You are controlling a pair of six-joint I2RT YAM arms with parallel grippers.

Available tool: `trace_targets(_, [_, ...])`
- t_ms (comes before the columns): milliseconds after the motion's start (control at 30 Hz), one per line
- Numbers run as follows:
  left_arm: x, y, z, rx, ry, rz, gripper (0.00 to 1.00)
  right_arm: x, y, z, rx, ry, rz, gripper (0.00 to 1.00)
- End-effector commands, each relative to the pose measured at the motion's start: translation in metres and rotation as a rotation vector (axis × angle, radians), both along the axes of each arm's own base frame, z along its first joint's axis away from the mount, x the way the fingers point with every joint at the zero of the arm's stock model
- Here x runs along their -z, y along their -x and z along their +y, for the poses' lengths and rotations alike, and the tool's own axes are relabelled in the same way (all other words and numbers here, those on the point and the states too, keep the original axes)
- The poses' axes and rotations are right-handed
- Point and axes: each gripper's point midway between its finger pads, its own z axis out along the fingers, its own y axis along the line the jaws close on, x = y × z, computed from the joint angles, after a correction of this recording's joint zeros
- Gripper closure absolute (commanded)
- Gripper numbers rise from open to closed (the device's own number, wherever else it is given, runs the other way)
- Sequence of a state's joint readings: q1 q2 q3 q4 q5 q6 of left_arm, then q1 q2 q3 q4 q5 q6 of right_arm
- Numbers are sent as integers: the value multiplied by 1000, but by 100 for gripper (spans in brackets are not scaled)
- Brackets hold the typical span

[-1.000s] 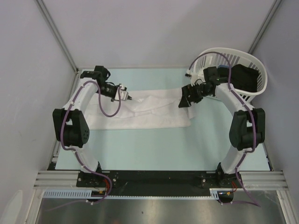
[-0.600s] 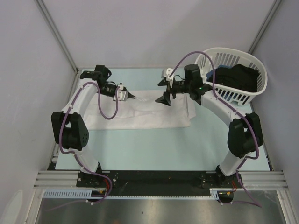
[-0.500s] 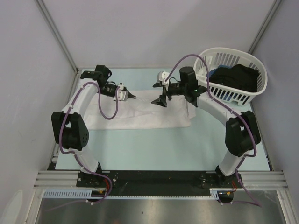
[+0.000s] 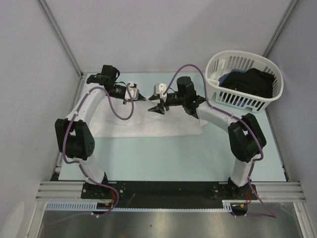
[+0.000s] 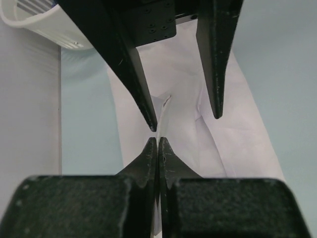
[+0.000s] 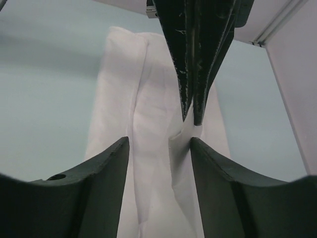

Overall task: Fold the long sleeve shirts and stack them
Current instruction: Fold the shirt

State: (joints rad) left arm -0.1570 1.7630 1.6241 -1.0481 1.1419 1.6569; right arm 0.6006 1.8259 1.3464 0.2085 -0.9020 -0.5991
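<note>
- I see the white shirt spread across the far middle of the desk.
- Left jaws are clenched on a raised pinch of its cloth.
- Right jaws stand released, tips either side of that pinch.

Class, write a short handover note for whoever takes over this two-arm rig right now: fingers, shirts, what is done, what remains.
Left gripper: fingers shut, pinching a raised fold near the white shirt's far edge.
Right gripper: fingers open, straddling the cloth right beside the left tips, gripping nothing.
Things: the shirt lies as a long band across the table. Dark clothes sit in the white basket, far right.
Done: no finished fold, no stack.
Left: close the right grip, fold the shirt, stack it. The basket's clothes may follow.
</note>
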Motion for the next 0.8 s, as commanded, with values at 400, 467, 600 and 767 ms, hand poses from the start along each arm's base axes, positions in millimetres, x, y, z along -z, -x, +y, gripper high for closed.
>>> trace_targets(400, [-75, -68, 44, -816, 224, 485, 50, -39, -71, -16, 415, -113, -26, 100])
trace_targets(467, [-80, -62, 58, -985, 304, 682, 32, -39, -79, -24, 503, -117, -28, 100])
trace_targets(600, [-90, -39, 59, -1076, 469, 950, 17, -33, -91, -27, 651, -102, -43, 100])
trace_targets(767, [-82, -29, 43, -1142, 622, 1285, 2, -26, -74, -8, 661, -60, -90, 100])
